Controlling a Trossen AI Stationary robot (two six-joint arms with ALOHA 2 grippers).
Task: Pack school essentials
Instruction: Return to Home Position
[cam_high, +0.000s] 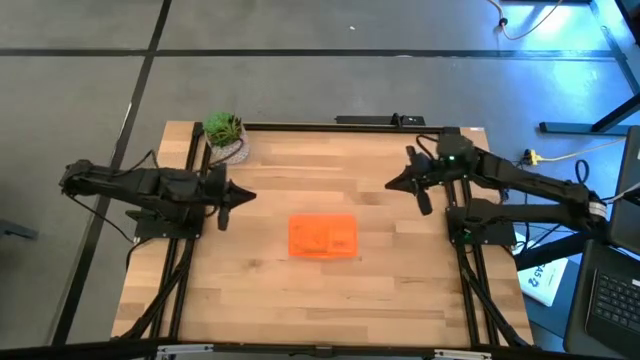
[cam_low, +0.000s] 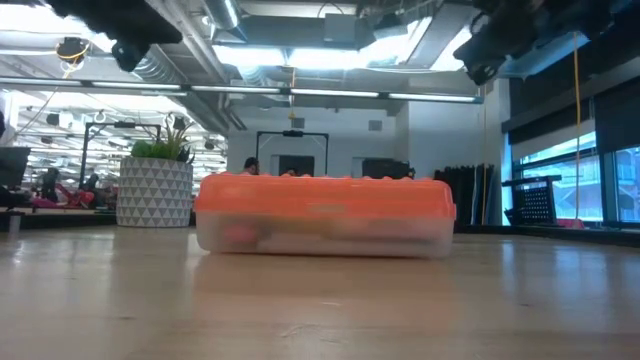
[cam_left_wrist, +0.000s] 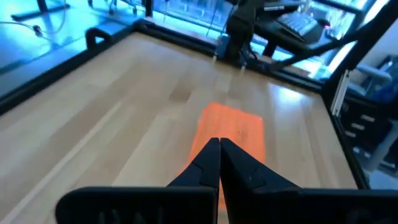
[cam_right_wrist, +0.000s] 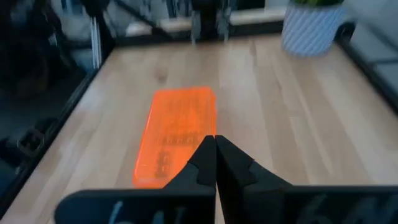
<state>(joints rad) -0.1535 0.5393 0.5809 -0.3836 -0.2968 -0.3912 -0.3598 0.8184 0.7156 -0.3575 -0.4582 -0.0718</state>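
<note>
A clear box with an orange lid (cam_high: 322, 237) lies flat on the middle of the table, lid on top (cam_low: 325, 200). Through its clear wall (cam_low: 300, 235) pink and yellowish shapes show dimly; I cannot tell what they are. No loose stationery is in view. My left gripper (cam_high: 245, 197) hovers shut, left of the box, pointing toward it (cam_left_wrist: 219, 142). My right gripper (cam_high: 392, 185) hovers shut, to the right of the box and farther back (cam_right_wrist: 215, 138). Both hang well above the table in the low view.
A small green plant in a white patterned pot (cam_high: 225, 135) stands at the far left corner (cam_low: 157, 180). Bare wood (cam_high: 300, 300) lies all around the box. Arm bases and rails run along the left and right edges.
</note>
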